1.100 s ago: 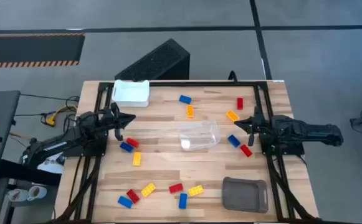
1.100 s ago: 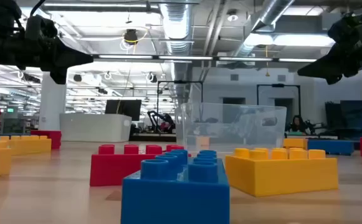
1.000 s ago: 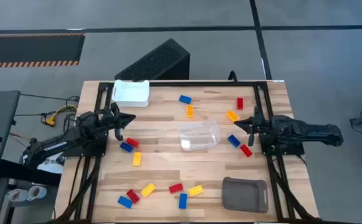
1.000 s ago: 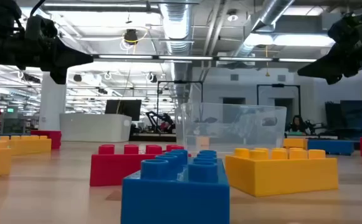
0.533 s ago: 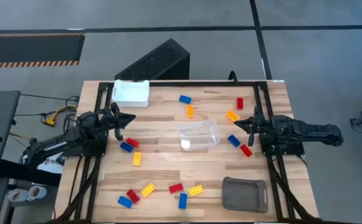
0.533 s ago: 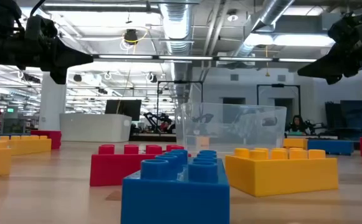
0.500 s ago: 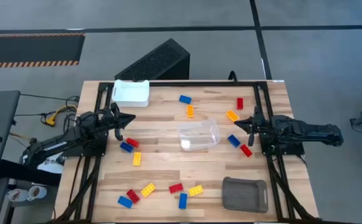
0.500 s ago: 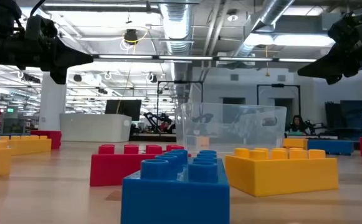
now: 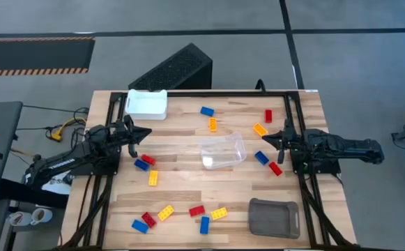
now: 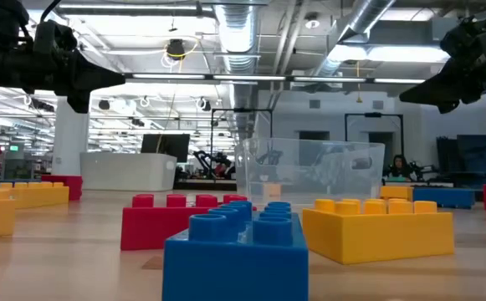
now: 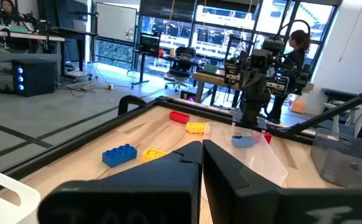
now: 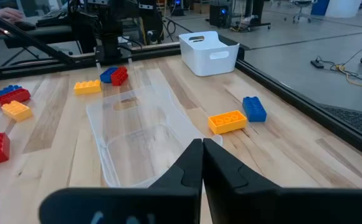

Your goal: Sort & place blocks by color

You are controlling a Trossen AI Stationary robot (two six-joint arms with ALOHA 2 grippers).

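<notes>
The worktop (image 9: pixel 188 183) is pale wooden planking inside a black metal frame, standing on a grey floor. A white bin (image 9: pixel 147 103) sits at its far left corner, a clear plastic tub (image 9: pixel 223 152) in the middle, and a grey tray (image 9: pixel 273 217) at the near right corner. A black ribbed box (image 9: pixel 174 68) lies on the floor beyond the far edge.

The blocks are scattered loose across the wood, none in any container. A blue block (image 9: pixel 207 111) and a yellow block (image 9: pixel 212 125) lie beyond the tub, with a red block (image 9: pixel 268 116) further right. Near the front edge a red block (image 9: pixel 196 210), a blue block (image 9: pixel 204 224) and a yellow block (image 9: pixel 219 213) sit close together. In the low view the room behind is an open workshop with ceiling ducts and desks.

The left pincer (image 9: pixel 138 134) hangs over the left side of the worktop, fingers pressed together on nothing. The right pincer (image 9: pixel 274 139) hangs over the right side, fingers likewise together and empty.

Compared with a second ago, nothing has shifted: both arms and every block sit in the same spots.
</notes>
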